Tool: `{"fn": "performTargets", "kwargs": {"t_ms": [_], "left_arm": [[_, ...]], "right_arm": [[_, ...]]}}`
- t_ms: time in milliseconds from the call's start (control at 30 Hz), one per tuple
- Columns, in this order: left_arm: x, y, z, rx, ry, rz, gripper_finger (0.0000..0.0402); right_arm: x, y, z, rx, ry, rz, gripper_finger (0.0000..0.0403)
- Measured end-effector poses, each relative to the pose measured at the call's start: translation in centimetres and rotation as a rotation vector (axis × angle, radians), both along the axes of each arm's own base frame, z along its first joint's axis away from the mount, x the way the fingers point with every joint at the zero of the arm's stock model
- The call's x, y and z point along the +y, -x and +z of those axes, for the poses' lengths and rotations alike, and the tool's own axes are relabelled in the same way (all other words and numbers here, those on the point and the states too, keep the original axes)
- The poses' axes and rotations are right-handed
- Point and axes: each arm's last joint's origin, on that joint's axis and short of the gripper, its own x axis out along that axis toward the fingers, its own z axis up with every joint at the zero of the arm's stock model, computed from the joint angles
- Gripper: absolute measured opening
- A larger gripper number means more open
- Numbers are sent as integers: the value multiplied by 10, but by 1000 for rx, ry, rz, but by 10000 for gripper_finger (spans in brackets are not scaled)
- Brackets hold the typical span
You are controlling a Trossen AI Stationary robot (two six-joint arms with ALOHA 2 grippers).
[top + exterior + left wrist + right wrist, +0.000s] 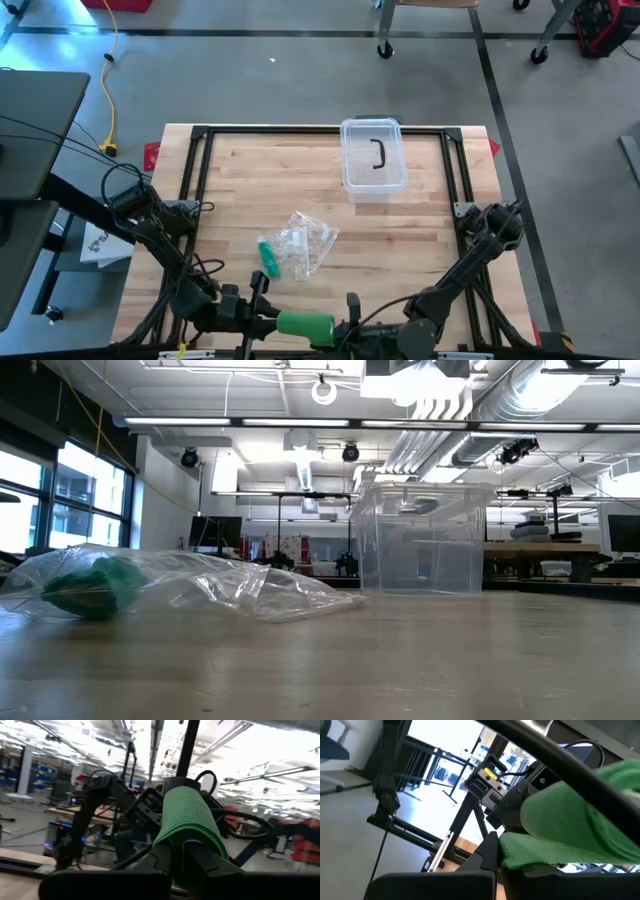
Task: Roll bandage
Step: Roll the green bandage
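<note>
We see the left claw point(262, 318) low at the near edge of the worktop point(420, 215), clenched on the green bandage roll point(305, 325); in the left wrist view its two dark fingers point(197, 857) pinch the roll point(189, 822) from below, the ribbed green cloth standing up between them. The right claw point(350, 318) sits just beside it on the same edge, at the other end of the roll, clenched on a loose flap of the bandage; in the right wrist view the green strip point(540, 851) runs straight into its closed fingers point(487, 855) while the fat part of the roll point(570, 807) hangs just past them. So the roll is held in the air between both claws, near the middle of the near edge, lying crosswise

Farther in, toward the middle of the worktop, lies a crumpled clear plastic bag point(300, 245) with something green point(268, 258) at the end toward the near left corner; in the low view the bag point(200, 585) rests flat on the wood with the green thing point(95, 585) inside it. Well apart from it, by the far edge, stands a clear plastic box point(373, 160) with a dark handle point(378, 154) showing on top; in the low view the box point(420, 540) stands upright behind the bag
</note>
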Motion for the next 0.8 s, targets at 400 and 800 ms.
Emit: {"fn": "performTargets", "kwargs": {"t_ms": [400,800], "left_arm": [[0,-2,0,-1,-103,2,14],[-3,-1,2,-56,-129,-99,14]], "right_arm": [[2,-1,5,-97,-108,-11,0],[-2,-5,-2,-39,-53,-69,15]]}}
